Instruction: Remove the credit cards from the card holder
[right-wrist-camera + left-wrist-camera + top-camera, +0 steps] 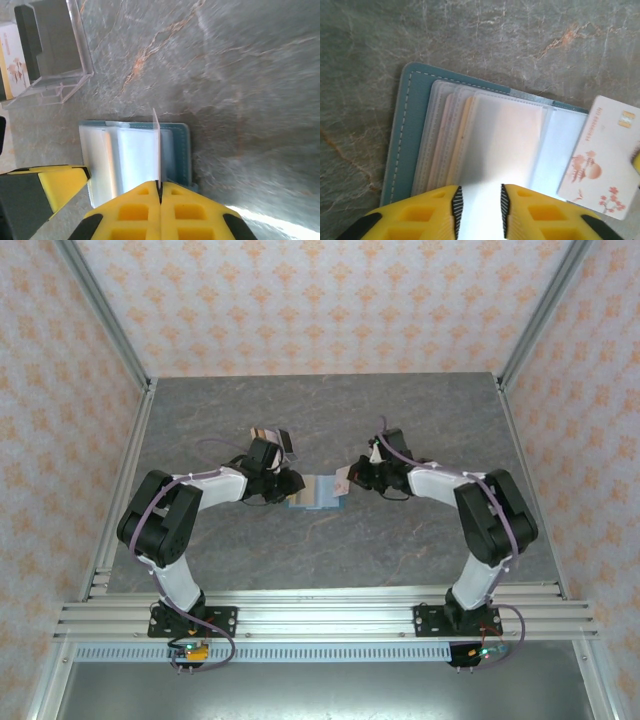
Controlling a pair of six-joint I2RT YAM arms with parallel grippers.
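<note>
The teal card holder (pixel 318 496) lies open on the table between the two arms, its clear plastic sleeves (pixel 500 140) fanned out. My left gripper (pixel 479 210) hovers over the sleeves, open, with nothing pinched between its pads. My right gripper (pixel 160 186) is shut on a pale credit card (pixel 156 145), seen edge on above the card holder (pixel 181 145). In the left wrist view the same credit card (pixel 602 157) shows a printed sunset and flowers and sits at the right edge of the card holder (pixel 412 130). From above, the credit card (pixel 341 483) sits at the right gripper (pixel 350 480).
A clear acrylic box (pixel 55 45) stands on the table beyond the card holder, with a dark card and a pale printed card in it. It also shows behind the left gripper (pixel 292 490) as a box (pixel 270 437). Metal frame rails border the grey stone tabletop (pixel 400 410).
</note>
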